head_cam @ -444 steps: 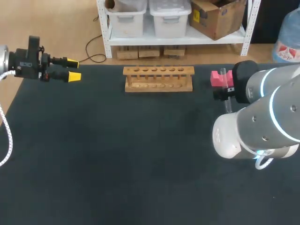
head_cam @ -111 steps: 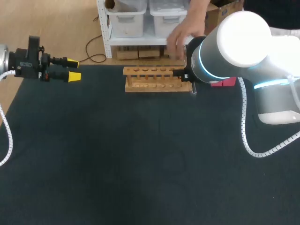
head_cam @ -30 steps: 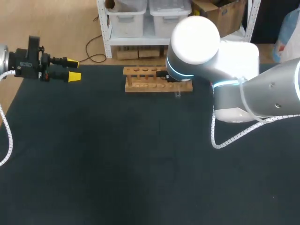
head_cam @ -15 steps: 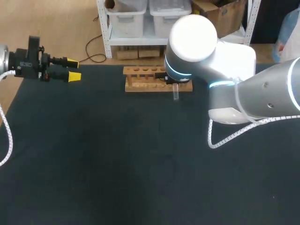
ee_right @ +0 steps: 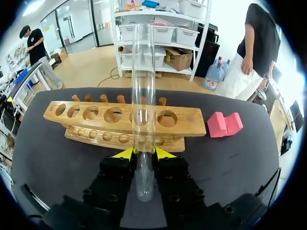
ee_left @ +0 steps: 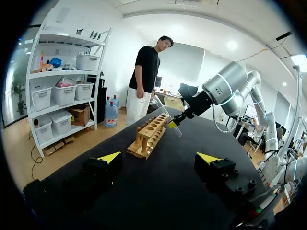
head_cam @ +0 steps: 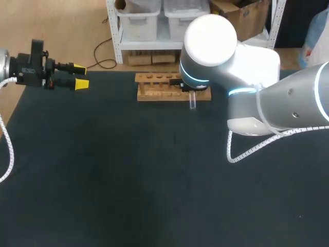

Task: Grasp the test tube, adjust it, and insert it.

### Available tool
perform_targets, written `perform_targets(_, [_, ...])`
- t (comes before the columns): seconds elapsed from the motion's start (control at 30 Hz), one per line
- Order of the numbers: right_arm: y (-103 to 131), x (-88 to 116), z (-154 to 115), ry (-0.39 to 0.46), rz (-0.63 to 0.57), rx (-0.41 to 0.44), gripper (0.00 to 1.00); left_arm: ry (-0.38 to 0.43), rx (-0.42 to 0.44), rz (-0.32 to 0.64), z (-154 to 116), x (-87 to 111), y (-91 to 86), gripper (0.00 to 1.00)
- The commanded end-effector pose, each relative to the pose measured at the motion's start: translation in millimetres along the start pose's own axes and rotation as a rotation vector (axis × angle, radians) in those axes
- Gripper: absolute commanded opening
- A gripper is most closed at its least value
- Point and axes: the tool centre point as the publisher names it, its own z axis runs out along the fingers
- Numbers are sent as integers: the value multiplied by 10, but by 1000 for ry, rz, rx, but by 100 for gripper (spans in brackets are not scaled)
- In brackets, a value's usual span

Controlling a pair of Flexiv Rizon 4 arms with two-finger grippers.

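Within right gripper [ee_right: 144, 152], test tube [ee_right: 143, 76].

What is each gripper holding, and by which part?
The right gripper holds the test tube, clamped on its lower part, above the rounded end. The left gripper is open and empty.

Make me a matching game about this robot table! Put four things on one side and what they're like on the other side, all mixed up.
Things
1. test tube
2. rack
3. pink block
4. left gripper

Descriptions
A. open, holding nothing
B. lying on the table beside one end of the rack
C. clear, gripped by the right gripper
D. wooden, with a row of round holes

Pairs: 1-C, 2-D, 3-B, 4-A
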Motion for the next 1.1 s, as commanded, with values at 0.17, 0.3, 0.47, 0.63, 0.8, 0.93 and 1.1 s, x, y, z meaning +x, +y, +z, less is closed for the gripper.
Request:
perform_targets(0.17, [-12,74,-281,-41,29,3,0,-3,0,3,-1,11,1,100])
perform_targets(0.3, [-23,101,-408,-57,44,11,0,-3,0,3,-1,11,1,100])
perform_targets(0.47, [-64,139,-561,-72,54,16,0,-3,0,3,-1,11,1,100])
perform_targets(0.63, [-113,158,-714,-86,54,24,0,-3,0,3,-1,11,1,100])
perform_targets(0.8, [-150,169,-853,-97,53,29,0,-3,0,3,-1,11,1,100])
perform_targets(0.93, [-169,187,-919,-102,51,31,0,-3,0,3,-1,11,1,100])
perform_targets(1.1, [-181,207,-944,-103,53,28,0,-3,0,3,-1,11,1,100])
